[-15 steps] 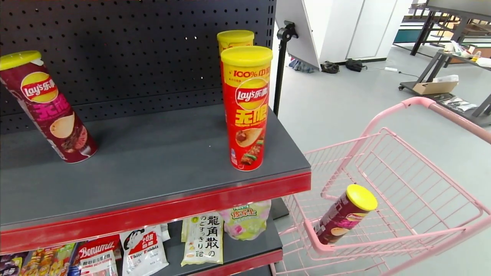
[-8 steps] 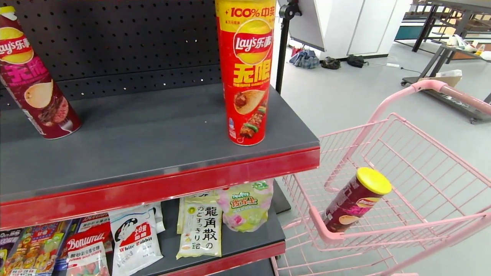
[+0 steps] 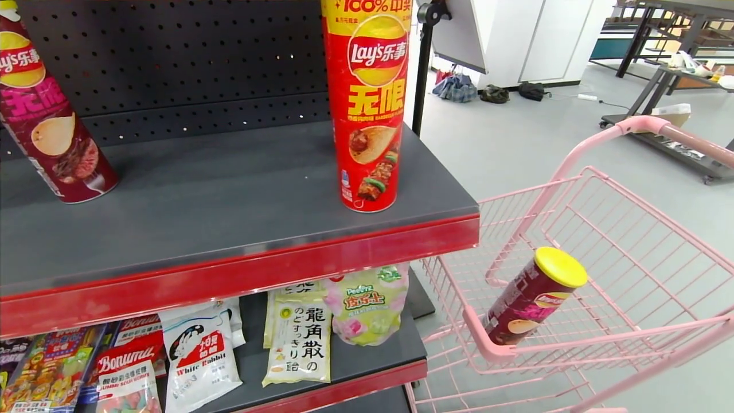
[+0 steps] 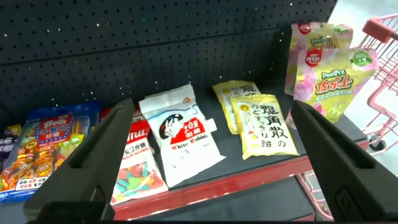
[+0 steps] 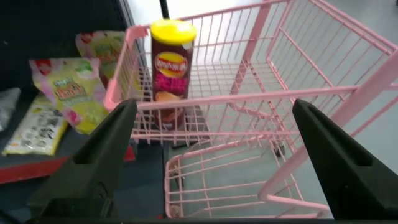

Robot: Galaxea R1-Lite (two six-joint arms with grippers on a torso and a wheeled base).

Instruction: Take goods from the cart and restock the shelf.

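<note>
Three cans stand on the upper shelf (image 3: pixel 229 195): a red can (image 3: pixel 368 109) near its front right corner, another red one behind it, and a maroon can (image 3: pixel 49 120) well apart from them, at the left. One more, the cart can (image 3: pixel 530 298), maroon with a yellow lid, sits lid up in the pink cart (image 3: pixel 579 155), in the corner nearest the shelf. The left pincer (image 4: pixel 210 104) has its fingers spread wide apart, holding nothing, in front of the snack bags (image 4: pixel 180 140) on the lower shelf. The right pincer (image 5: pixel 212 106) is likewise spread wide and holds nothing, in front of the cart, facing the cart can
</note>
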